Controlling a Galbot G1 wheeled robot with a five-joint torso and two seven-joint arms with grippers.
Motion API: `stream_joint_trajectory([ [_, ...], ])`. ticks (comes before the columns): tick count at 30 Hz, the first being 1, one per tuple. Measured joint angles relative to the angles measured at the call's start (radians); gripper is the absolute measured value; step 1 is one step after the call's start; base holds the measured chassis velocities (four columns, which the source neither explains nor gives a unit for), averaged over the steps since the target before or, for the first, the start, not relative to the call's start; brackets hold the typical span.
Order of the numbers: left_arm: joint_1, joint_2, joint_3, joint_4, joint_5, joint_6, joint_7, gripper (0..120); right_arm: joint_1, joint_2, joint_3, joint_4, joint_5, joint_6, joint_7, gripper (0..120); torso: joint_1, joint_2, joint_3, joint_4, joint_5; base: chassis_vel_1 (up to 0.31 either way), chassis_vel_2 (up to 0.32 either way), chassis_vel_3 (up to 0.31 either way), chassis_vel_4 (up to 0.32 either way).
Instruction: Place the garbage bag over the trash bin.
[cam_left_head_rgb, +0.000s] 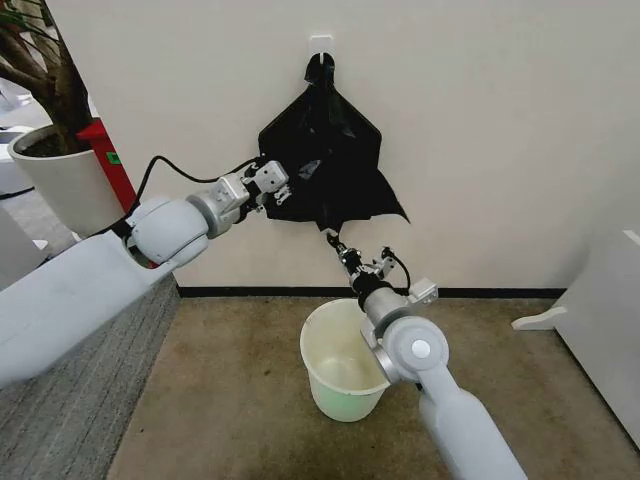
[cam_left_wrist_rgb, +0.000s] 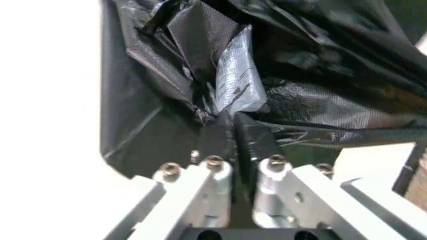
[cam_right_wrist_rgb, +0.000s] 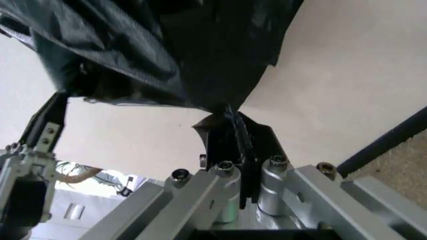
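The garbage bag is thin, glossy black plastic, crinkled all over. The trash bin is smooth, translucent white plastic, standing on a rough, matt brown carpet.

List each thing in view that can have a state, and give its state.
Garbage bag: hanging from a wall hook, pinched by both grippers.
Trash bin: upright on the floor, unlined, no bag over it.
Left gripper: jaws shut on the bag's side.
Right gripper: jaws shut on the bag's lower edge.
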Motion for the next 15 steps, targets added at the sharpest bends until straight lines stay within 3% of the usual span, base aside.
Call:
stream_joint_trajectory([
  [4,0.032,-0.001,-0.047,-0.021,-0.094,0.012,-0.092,0,-0.002,-0.002,0.007,0.007,-0.005,0.0,-0.003,0,0.0,0.0,0.0,-0.0001,0.0001,0.0,0.0,0.0,0.0],
  [11,0.068,-0.004,-0.117,-0.027,-0.152,0.017,-0.145,0,-0.009,-0.018,0.009,0.027,-0.03,-0.014,-0.014,0,0.0,0.0,0.0,-0.0001,0.0001,0.0,0.0,0.0,0.0],
  [15,0.085,-0.008,-0.146,-0.034,-0.186,0.017,-0.181,0,-0.024,-0.029,0.004,0.041,-0.095,-0.044,-0.033,8,0.0,0.0,0.0,0.0,0.0,0.0,0.0,0.0,0.0],
])
